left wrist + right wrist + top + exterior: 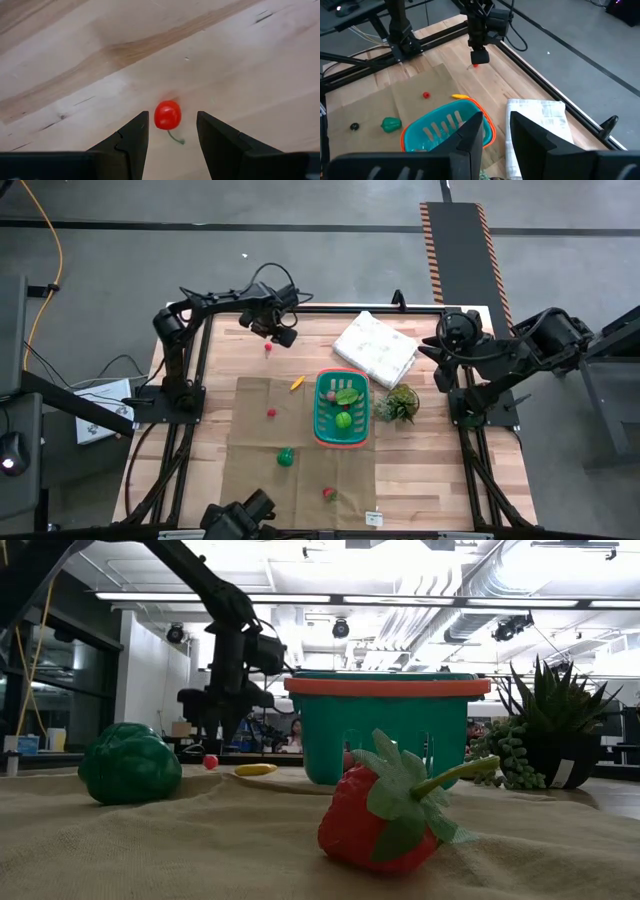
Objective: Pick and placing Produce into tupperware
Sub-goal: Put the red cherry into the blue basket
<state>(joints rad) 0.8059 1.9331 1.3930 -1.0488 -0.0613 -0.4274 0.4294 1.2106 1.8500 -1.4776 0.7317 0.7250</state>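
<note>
Cherry (167, 114) on bare wood | left gripper (172, 131) jaws spread, straddling it, not pinching | drop straight, close centred, avoid stem | right gripper (496, 131) idle, slightly apart

one basket (341, 412), two grippers (283, 336), one cloth bundle (376, 348), one plant (401, 403)

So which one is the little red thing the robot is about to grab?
Find the teal basket in the middle of the table, then look toward the far left corner, where the left hand hangs open over bare wood. Right beneath it lies a tiny red cherry tomato with a thin green stem. Unlike the other red pieces, it sits off the brown cloth.
</note>
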